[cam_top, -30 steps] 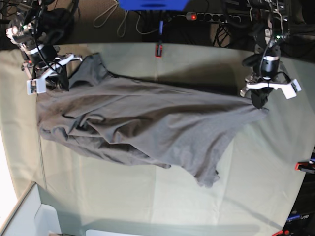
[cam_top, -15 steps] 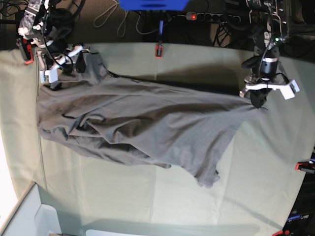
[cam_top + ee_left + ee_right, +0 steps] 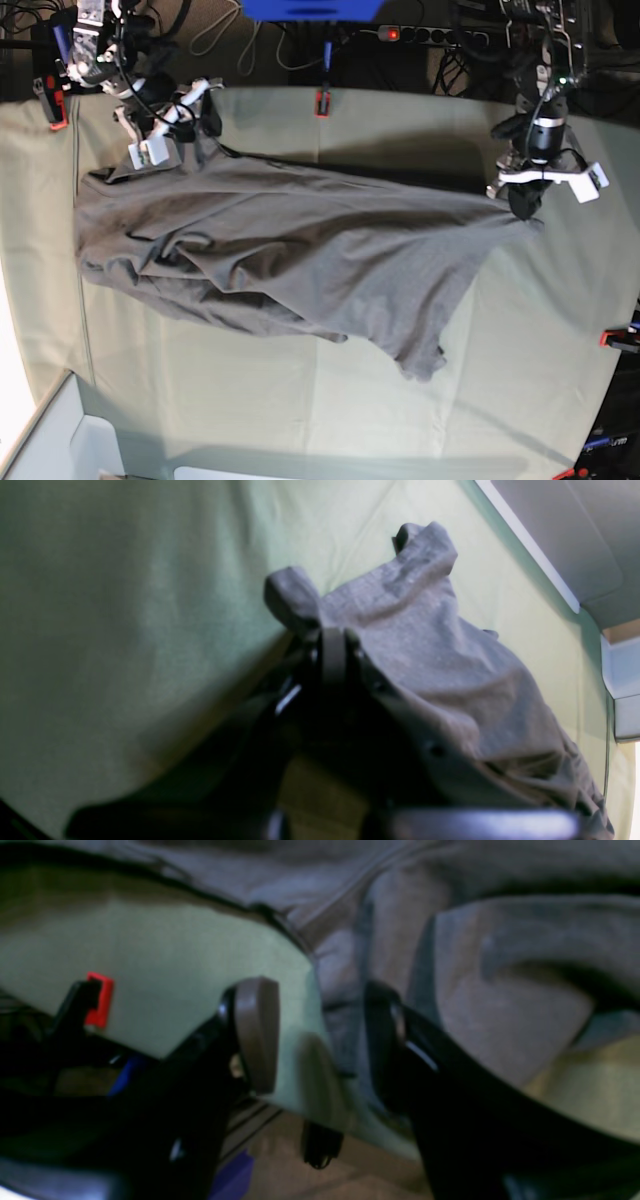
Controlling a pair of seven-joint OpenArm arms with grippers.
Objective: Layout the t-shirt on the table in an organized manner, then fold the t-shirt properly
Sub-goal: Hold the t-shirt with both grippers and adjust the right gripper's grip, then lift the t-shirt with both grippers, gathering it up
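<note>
1. The t-shirt lies spread but rumpled across the table, running from the far left edge toward the right

2. The right gripper has swung from the shirt's left corner to the far edge near the collar; its jaws are spread, holding nothing

3. The left gripper stays put, pinching the shirt's corner on the base view's right

4. Judgement: one corner is released, so layout is unfinished; a fresh grasp near the collar seems likely before folding

Overhead base cam; two close wrist cams
</note>
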